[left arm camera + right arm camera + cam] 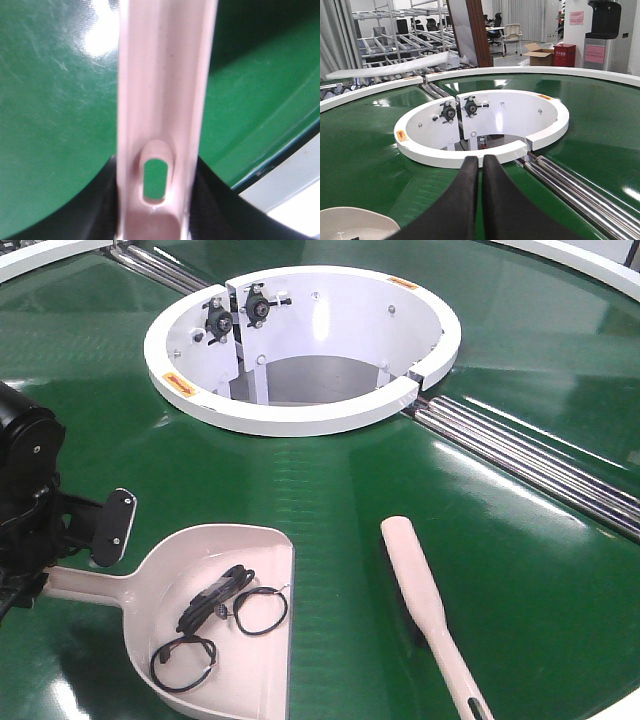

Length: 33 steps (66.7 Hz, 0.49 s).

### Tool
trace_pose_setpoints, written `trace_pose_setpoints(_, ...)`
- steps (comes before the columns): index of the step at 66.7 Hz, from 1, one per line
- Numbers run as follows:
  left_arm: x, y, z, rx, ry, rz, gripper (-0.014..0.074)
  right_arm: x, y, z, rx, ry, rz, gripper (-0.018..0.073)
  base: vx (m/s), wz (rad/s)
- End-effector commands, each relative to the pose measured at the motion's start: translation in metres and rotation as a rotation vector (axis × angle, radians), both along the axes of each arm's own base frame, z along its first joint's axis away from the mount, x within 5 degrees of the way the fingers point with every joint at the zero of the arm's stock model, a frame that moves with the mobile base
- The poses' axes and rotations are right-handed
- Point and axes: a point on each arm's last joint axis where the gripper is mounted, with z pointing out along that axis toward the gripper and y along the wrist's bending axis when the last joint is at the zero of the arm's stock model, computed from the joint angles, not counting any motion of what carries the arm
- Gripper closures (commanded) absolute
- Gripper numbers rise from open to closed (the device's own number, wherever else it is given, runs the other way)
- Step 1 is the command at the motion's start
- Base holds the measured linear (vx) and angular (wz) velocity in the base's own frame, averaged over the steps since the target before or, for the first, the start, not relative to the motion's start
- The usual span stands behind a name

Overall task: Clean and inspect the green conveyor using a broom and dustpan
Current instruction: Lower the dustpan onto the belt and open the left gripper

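Belting of the green conveyor point(330, 530) fills the front view, glossy around a white ring point(300, 420), with silver rollers point(520, 455) running off to the right of it. The dustpan point(160, 580) lies on the belt at lower left, its straight edge facing right, and black looped cords point(215, 605) lie inside it. My left hand point(90, 555) is at the end of its handle, by the left edge of the view. The broom point(425, 590) lies flat on the belt near the dustpan's right side, apart from it, with its head toward the ring and its handle toward the near edge.

From my left wrist, the dustpan's handle runs straight up the middle, and its slot hole point(154, 179) shows green through it. My black fingers point(95, 210) press against both sides of the handle, so I am gripping it.

From my right wrist, my right hand point(481, 200) points at the ring, its two fingers closed together with nothing between them. A bit of the dustpan's rim shows at lower left.
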Motion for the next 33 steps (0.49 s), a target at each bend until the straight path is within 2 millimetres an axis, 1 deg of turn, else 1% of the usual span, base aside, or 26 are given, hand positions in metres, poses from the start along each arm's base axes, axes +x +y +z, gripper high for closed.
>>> trace_pose_setpoints(1,-0.0015,-0.0021,0.0168,-0.014,-0.048,0.01,0.0619,0.0002,-0.0023,0.0134,0.019,-0.082,-0.027,0.0568,0.0,0.0)
trace_pose_setpoints(26,-0.0003,-0.0025,0.0167,-0.019,-0.06,0.005,0.0615,0.0002,-0.0023,0.0134,0.019,-0.082,-0.027,0.0568,0.0,0.0)
trace_pose_setpoints(33,-0.0018,-0.0023,0.0167,-0.016,-0.046,0.015,0.0595,0.0002,-0.0023,0.0134,0.019,-0.082,-0.027,0.0568,0.0,0.0)
